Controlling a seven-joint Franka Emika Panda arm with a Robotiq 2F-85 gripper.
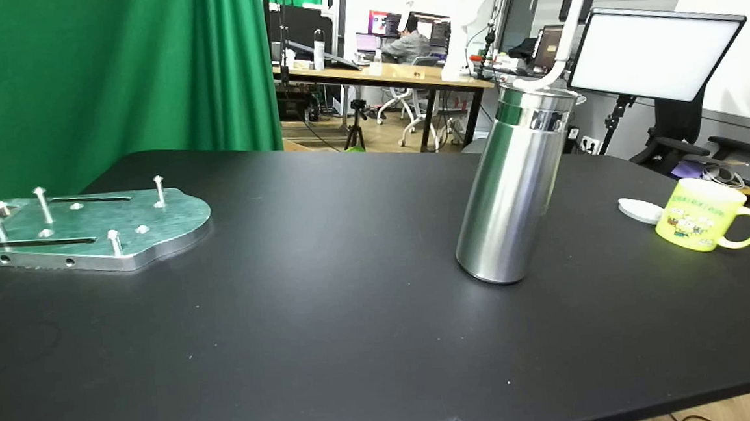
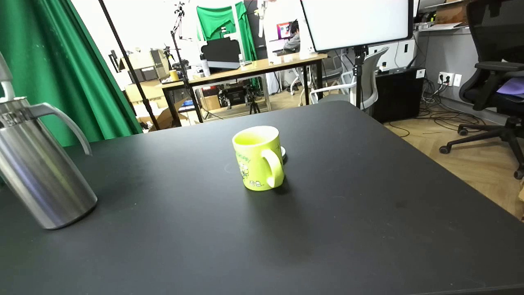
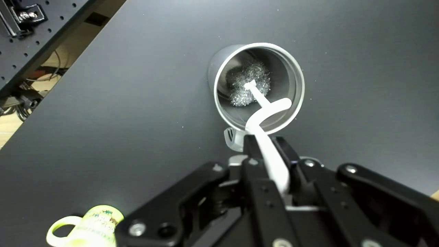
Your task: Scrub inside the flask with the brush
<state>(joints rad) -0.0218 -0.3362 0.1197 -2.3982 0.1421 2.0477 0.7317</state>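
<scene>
See the steel flask (image 1: 515, 189) right of centre in an exterior view, standing on the black table (image 1: 328, 291); look into its mouth at upper centre in the wrist view. Follow the brush (image 3: 256, 127) through that mouth to a frizzy head (image 3: 252, 73) inside. Find the gripper (image 1: 575, 13) pointing down at the top edge of an exterior view, clamped on the brush's white handle, with fingers (image 3: 253, 151) parted only by it. Make out lettering, too blurred to read, on the yellow-green mug (image 1: 701, 214) at right, just beside a white disc (image 1: 640, 210).
</scene>
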